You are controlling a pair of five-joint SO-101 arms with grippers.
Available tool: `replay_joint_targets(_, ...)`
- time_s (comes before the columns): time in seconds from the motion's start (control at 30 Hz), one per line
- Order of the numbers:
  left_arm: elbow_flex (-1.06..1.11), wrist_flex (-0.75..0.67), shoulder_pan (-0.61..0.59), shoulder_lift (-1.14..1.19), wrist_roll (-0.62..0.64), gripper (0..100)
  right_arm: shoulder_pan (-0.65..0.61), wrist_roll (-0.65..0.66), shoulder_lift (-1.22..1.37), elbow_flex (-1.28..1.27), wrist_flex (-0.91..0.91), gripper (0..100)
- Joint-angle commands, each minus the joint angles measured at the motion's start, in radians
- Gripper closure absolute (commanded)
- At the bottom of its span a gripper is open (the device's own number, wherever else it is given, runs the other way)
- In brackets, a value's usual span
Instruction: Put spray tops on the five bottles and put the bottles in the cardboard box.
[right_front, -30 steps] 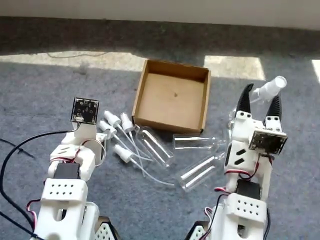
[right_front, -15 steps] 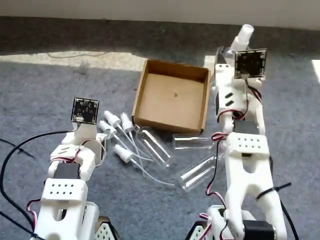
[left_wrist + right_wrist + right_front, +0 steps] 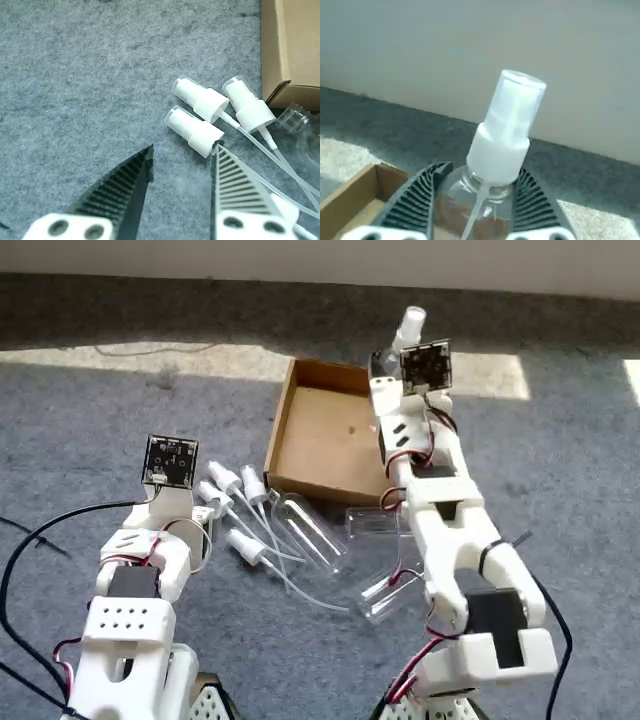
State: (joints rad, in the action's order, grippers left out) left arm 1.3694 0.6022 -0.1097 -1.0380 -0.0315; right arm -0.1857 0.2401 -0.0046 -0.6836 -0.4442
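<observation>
Right arm: stretched out over the far right part of the cardboard box (image 3: 320,440). The right gripper (image 3: 482,171) has its fingers closed on the shoulder of a clear bottle (image 3: 451,202). The bottle's spray top (image 3: 512,120) is on, pointing up and away, and the dip tube runs down inside. The bottle is in the air above the box and not yet in it. The box holds nothing so far.

Left arm: low over the grey counter (image 3: 120,410). The left gripper (image 3: 182,146) has its fingers spread with nothing between them, just beside the loose spray tops (image 3: 195,131). One finger sits almost against a cap.

On the counter: four loose spray tops with long tubes lie between the left arm and the box. Three empty bottles (image 3: 310,530) can be counted on their sides in front of the box, and the right arm crosses over two of them.

Risks, as judged from here:
- The grip is on smooth round glass near the neck. The bottle could swivel or slip if the wrist tips.
- Letting go from this height could make the bottle bounce or clip the box wall and roll out.
- Whether the top is fully seated cannot be told. A loose one may pop off on landing.
- As the arm lowers, it could nudge the bottles under it.
</observation>
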Motion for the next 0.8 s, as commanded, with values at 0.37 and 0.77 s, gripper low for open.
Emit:
replay_joint_targets(0.37,-0.004,-0.018,0.018,-0.012,0.003,82,0.01,0.057,0.246,0.107,-0.39,99.3)
replay_joint_targets(0.77,-0.004,-0.018,0.018,-0.012,0.003,82,0.061,-0.017,0.387,0.239,-0.387,99.3)
